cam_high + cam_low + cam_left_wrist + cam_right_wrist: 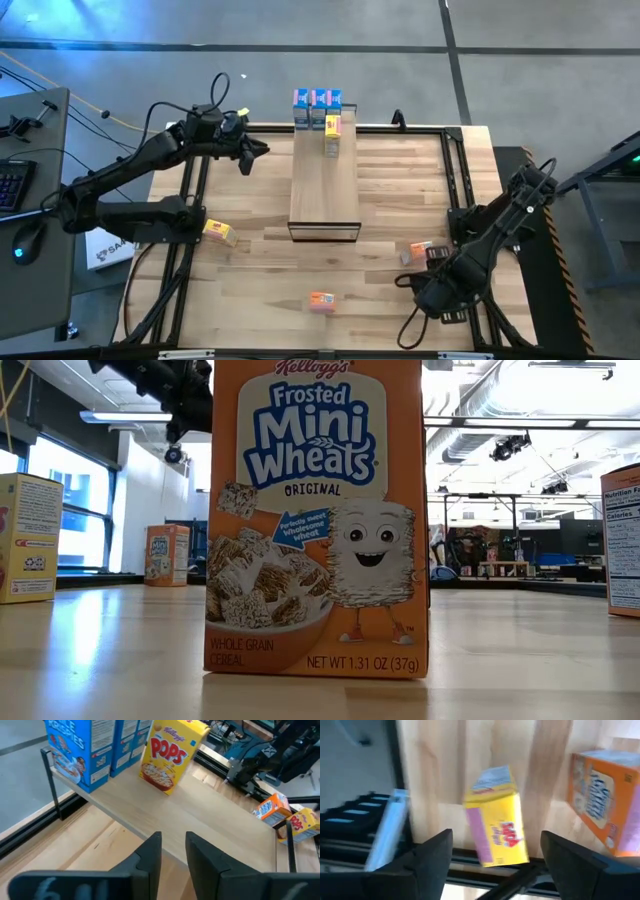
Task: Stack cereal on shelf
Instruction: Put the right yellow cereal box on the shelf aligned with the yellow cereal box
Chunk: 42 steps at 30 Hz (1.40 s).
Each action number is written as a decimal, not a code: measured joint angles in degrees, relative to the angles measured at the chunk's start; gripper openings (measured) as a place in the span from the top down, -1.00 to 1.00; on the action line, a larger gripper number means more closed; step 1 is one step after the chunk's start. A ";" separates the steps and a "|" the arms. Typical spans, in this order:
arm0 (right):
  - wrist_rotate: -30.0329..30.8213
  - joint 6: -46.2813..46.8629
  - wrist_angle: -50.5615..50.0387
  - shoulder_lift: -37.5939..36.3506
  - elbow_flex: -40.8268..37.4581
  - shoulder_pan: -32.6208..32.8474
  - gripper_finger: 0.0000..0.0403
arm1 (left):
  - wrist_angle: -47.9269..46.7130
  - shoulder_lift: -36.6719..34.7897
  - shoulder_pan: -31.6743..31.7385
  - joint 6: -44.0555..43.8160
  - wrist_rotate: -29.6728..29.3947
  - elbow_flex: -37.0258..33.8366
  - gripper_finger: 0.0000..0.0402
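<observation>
Shelf (324, 190): a long, narrow plank unit lying mid-bench, running from the far edge toward the middle, with a dark frame at its near end.
Blue boxes (317, 105): a row standing side by side on the far end of the shelf; the left wrist view shows them upright at the shelf's edge (77, 750).
Pops box (333, 127): yellow, on the shelf just in front of the blue row; in the left wrist view (170, 752) it stands tilted, beside the blue boxes.
Left pincer (252, 155): hangs over the bench just left of the shelf's far end, pointing at it. Its fingers (150, 852) are released, a narrow gap between them, nothing in them.
Right pincer (407, 281): low over the bench's near right part, close to two boxes. Its fingers (432, 857) are spread wide and empty.
Yellow box (497, 817): on the bench between the right pincer's spread fingers in the wrist view, not touched by either.
Orange box (602, 805): just beside the yellow one; both show together right of the shelf (420, 250).
Mini Wheats box (318, 515): orange, upright on the bench near its front edge (321, 301), well apart from the shelf.
Left-side box (218, 232): yellow, on the bench left of the shelf's near end.
</observation>
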 joint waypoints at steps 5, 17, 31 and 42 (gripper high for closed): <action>-0.10 0.68 0.78 0.00 -3.20 1.38 -0.41 | -0.07 0.00 -1.09 0.00 -1.58 0.00 0.57; -0.73 1.08 5.73 0.00 -8.26 2.57 -0.37 | -1.33 0.00 -1.26 0.00 -2.76 0.00 0.57; -2.34 8.79 10.76 0.00 -9.71 2.40 0.06 | -1.36 0.00 -1.26 -0.52 -3.24 0.00 0.57; -3.42 11.42 9.89 0.00 -0.51 -2.92 0.13 | -1.22 0.00 -1.23 -0.52 -3.46 0.00 0.58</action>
